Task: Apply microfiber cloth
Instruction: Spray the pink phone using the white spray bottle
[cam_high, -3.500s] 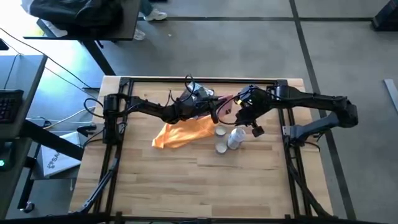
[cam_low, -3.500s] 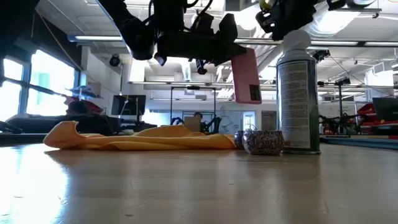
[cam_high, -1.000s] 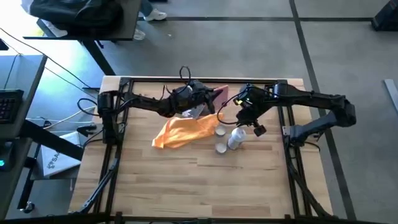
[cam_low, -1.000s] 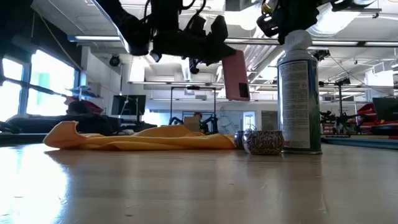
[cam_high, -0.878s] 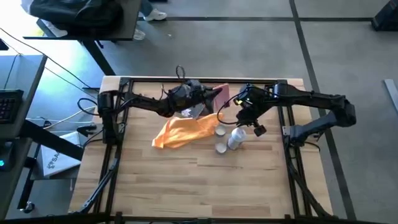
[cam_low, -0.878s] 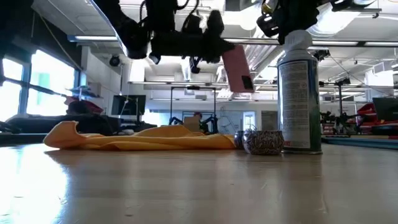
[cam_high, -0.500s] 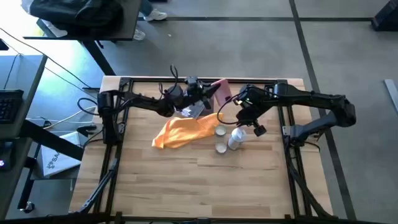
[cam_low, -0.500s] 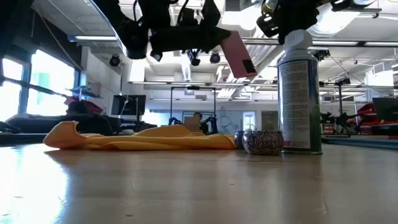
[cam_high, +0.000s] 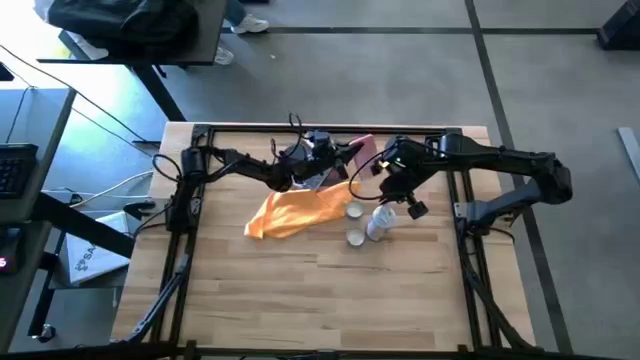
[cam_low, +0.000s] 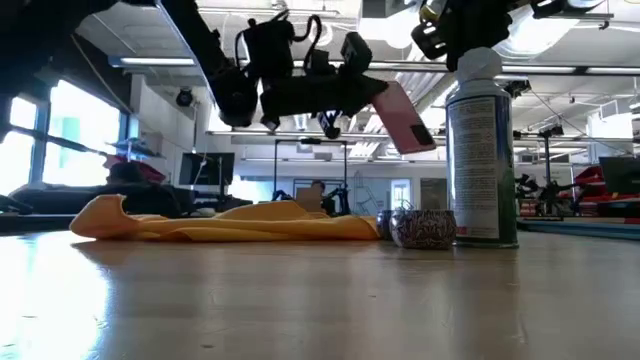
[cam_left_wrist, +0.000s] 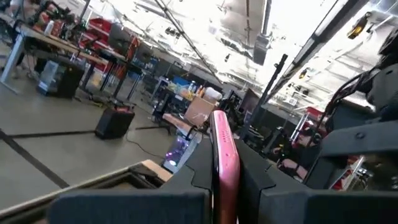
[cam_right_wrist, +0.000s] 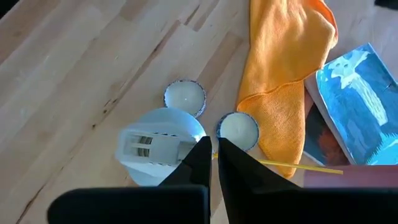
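The left gripper (cam_low: 372, 95) hangs above the bench (cam_high: 300, 290), clamped on a pink phone (cam_low: 405, 118) that tilts edge-on between its fingers (cam_left_wrist: 258, 180). Below and beside it the cloth (cam_high: 295, 212) lies crumpled on the bench, touched by neither gripper. The right gripper (cam_right_wrist: 212, 158), fingers nearly together and holding nothing, hovers over a spray can (cam_low: 481, 150). Two small round cups (cam_right_wrist: 185, 97) sit near the can, one (cam_right_wrist: 237, 129) against the cloth's edge. A blue packet (cam_right_wrist: 360, 102) lies beside the cloth.
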